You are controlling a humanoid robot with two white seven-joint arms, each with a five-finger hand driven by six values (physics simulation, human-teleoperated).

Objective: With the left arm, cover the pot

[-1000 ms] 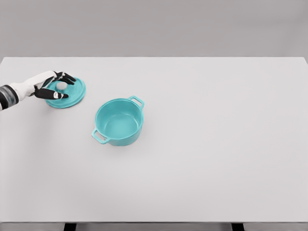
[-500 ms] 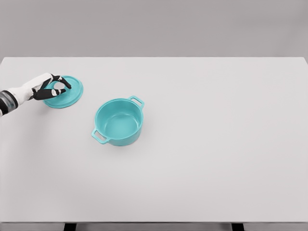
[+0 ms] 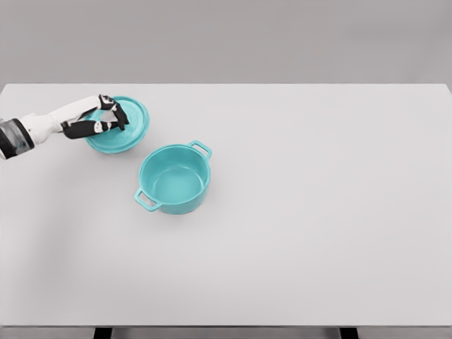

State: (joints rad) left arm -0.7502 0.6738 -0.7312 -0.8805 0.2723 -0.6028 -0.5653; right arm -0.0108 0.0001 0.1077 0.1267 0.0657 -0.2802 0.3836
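Compared with the frame half a second earlier, the round teal lid (image 3: 121, 126) has left its flat resting place and shifted right toward the pot, now raised and tilted so that its underside rim shows below. The left hand (image 3: 106, 118), a white-and-black five-finger unit entering from the picture's left edge, has its fingers closed around the knob at the lid's centre; the knob itself is hidden by the fingers. Gripping at the centre probably keeps the disc balanced during the carry. The task's target, a teal two-handled round pot (image 3: 174, 178), stands upright and uncovered on the plain white surface (image 3: 318, 212), just below and to the right of the lid and clear of it, its hollow interior open to the camera. Its two loop handles sit at opposite sides, one toward the upper right and one toward the lower left. Both pieces show a smooth, matte, enamel-like finish of matching colour, which suggests a fitted pair. The lid must yet travel over the mouth and level out before lowering. The right arm is out of view.
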